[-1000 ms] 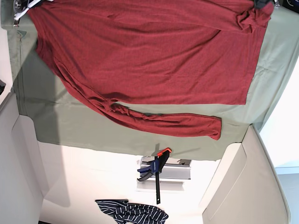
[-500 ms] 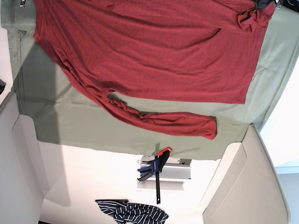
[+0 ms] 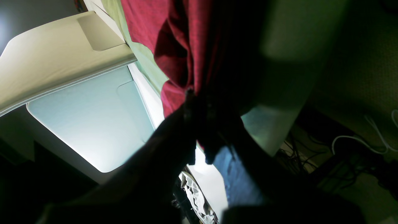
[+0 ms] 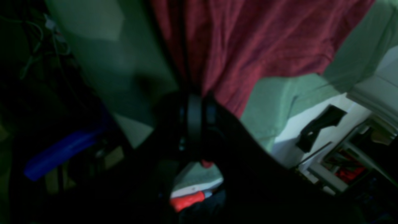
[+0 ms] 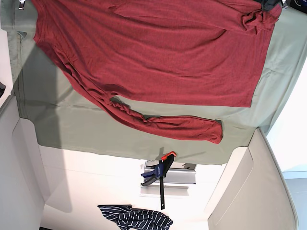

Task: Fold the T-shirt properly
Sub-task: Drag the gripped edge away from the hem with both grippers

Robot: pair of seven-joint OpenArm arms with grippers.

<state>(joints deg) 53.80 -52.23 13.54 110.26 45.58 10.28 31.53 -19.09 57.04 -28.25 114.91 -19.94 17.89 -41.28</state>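
Locate the red T-shirt (image 5: 158,52) in the base view. It lies spread on the green cloth (image 5: 72,124) that covers the tabletop. Its body is mostly flat, with creases running toward both held corners.

Check the left end effector (image 3: 199,99) in the left wrist view. Its fingers are closed together on a bunched fold of the T-shirt, and the fabric hangs gathered from the grip. In the base view this corner is knotted up at the right, on the side near the arms.

Check the right end effector (image 4: 195,99) in the right wrist view. It is likewise clamped on the T-shirt, at the left corner.

Note the one sleeve (image 5: 168,125). It lies twisted along the far hem, cuff to the right.

Beyond the cloth, a bar clamp (image 5: 160,175) and a striped garment (image 5: 136,218) lie well apart from the T-shirt.
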